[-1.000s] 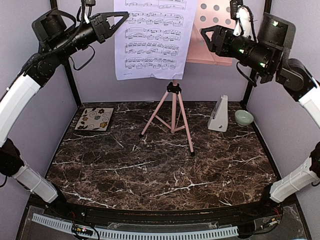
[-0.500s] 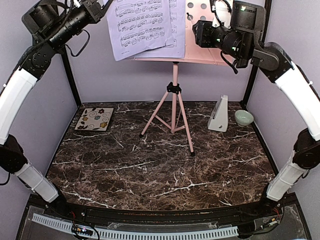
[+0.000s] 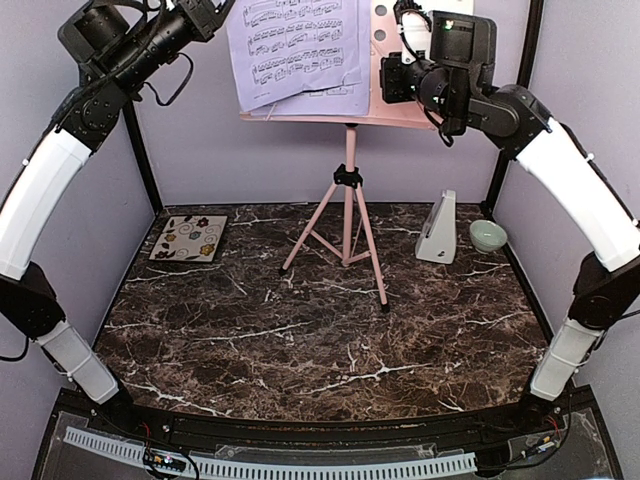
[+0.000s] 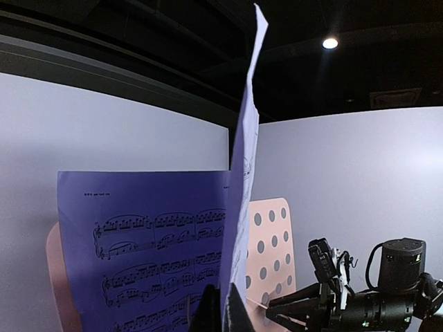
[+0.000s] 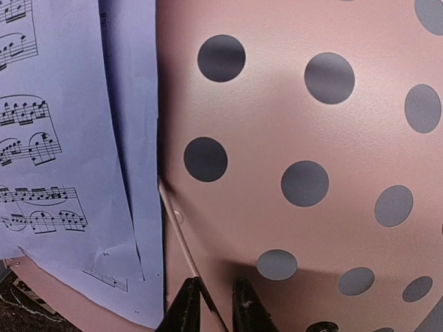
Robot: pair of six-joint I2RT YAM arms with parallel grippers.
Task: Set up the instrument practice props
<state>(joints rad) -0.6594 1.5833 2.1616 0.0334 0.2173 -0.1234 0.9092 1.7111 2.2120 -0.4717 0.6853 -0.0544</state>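
Music stand (image 3: 350, 150): pink, perforated desk, tripod legs planted at the centre back of the dark marble table (image 3: 320, 340); upright.

Held sheet-music page (image 4: 243, 173): lavender, printed staves. Pinched at its left edge between the closed jaws of the left gripper (image 4: 220, 312); seen edge-on from the left wrist, and tilted across the desk in the top view.

Second sheet-music page (image 4: 156, 256): lavender, lying flat against the desk, behind the held page.

Right gripper (image 5: 216, 304): at the desk's right half, jaws a narrow gap apart with a thin pink rod of the stand between them; whether they pinch it cannot be told.

Metronome (image 3: 437, 228): small, white, pyramid-shaped, upright on the table right of the tripod, apart from it.

Bowl (image 3: 487, 236): pale green, just right of the metronome.

Floral tile (image 3: 188, 238): square, flat, at back left.
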